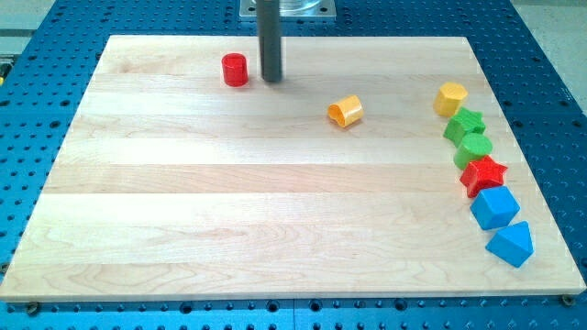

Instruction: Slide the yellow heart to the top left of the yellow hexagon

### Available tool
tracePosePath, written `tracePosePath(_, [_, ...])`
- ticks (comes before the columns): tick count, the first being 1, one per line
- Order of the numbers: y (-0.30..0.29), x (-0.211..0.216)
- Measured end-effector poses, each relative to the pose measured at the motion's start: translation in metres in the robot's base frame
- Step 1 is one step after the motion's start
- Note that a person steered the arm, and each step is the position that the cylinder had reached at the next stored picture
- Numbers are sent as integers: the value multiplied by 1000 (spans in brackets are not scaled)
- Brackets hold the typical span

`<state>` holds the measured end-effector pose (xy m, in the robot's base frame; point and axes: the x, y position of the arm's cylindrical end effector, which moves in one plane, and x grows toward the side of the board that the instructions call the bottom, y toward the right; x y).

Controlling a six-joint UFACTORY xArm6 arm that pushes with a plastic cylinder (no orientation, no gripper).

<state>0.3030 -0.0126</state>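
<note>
1. Camera view: my tip (272, 79) is planted near the table's (183, 229) top edge, with the red cylinder (235, 70) just beside it on the view's left. There's no pincer on this rig, only a bare rod, so nothing opens, closes or holds.
2. The yellow heart (346, 111) lies apart from my tip, toward the view's right and a little lower.
3. The yellow hexagon (450, 98) sits further right again, heading a curved row: green star (465, 123), another green block (474, 148), red star (483, 173), two blue blocks (495, 207).
4. Risk, as I judge it: an off-centre push spins the heart away downward.
5. Overshoot could knock the hexagon into that row.
</note>
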Motion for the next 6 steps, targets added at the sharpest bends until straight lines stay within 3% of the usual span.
tracePosePath(1, [5, 68])
tracePosePath(3, [138, 69])
tracePosePath(4, [154, 26])
tracePosePath(5, [184, 8])
tracePosePath(6, [163, -33])
